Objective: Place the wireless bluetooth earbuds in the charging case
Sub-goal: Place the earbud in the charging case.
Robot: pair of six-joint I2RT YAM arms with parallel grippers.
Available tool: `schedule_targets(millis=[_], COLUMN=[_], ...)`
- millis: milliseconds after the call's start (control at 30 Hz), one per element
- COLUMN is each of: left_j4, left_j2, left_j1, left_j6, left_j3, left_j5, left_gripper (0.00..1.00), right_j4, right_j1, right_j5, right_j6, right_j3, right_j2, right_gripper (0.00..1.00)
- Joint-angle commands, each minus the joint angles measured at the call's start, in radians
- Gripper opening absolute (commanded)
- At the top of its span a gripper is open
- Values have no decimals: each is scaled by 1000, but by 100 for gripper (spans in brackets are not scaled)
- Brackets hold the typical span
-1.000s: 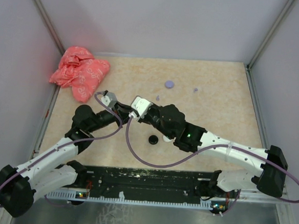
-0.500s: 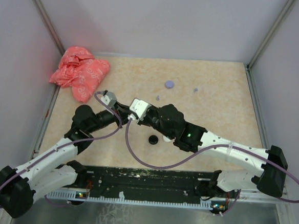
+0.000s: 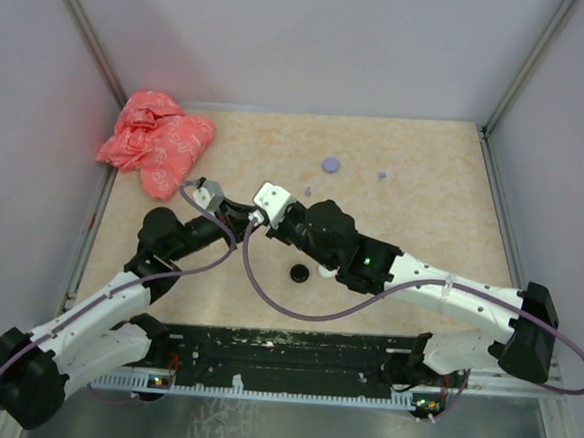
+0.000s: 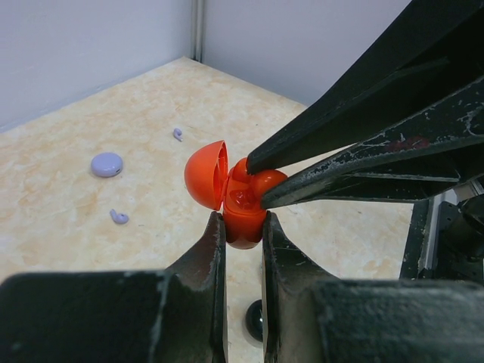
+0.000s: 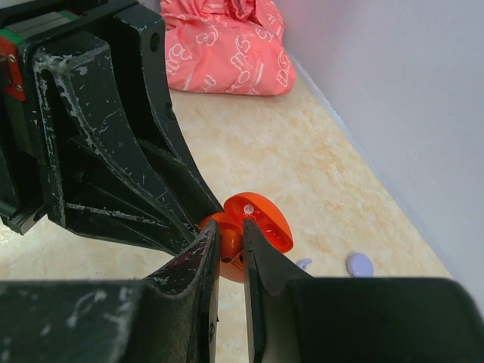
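Clamping tool, left: the left gripper (image 4: 243, 228) has its fingers pressed onto the lower body of the orange-red rounded plastic charging case (image 4: 243, 208), which is held above the table.
Lid: hinged open, tipped toward 9 o'clock in the left wrist view.
Right tool: the right gripper (image 5: 231, 243) has its fingers nearly together, pinching the orange-red plastic earbud (image 4: 266, 184) at the case's mouth.
Loose pieces: a lilac stemmed earbud (image 4: 119, 217) lies at 2 o'clock of the case and a second lilac earbud (image 4: 178, 134) at 2 o'clock, farther off. Both are on the beige marbled table (image 3: 413, 207).
Discs, overhead: the lilac round disc (image 3: 330, 165) is at 2 o'clock of the grippers, and the black round disc (image 3: 298, 273) is near them at 5 o'clock.
Corner: the crumpled pink-red bag (image 3: 155, 139) is at 10 o'clock.
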Motion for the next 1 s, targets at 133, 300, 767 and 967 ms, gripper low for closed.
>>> schedule_targets(millis=[133,300,767,967], left_j4=[98,99,15,-19], left_j2=[-17,-4,8,5], left_j1=[3,3,7,14], left_j6=[19,22,51,70], left_j3=[-1,-2,10,23], left_j5=[6,17,15,50], left_gripper=[1,1,1,1], right_j4=[-36,-37,-121,-183], right_j1=[18,19,-27,-144], right_j5=[12,16,-42,-224], right_j6=[94,116,187,271], right_j3=[67,81,133,143], right_j2=[34,26,-75,-125], right_gripper=[25,31,48,51])
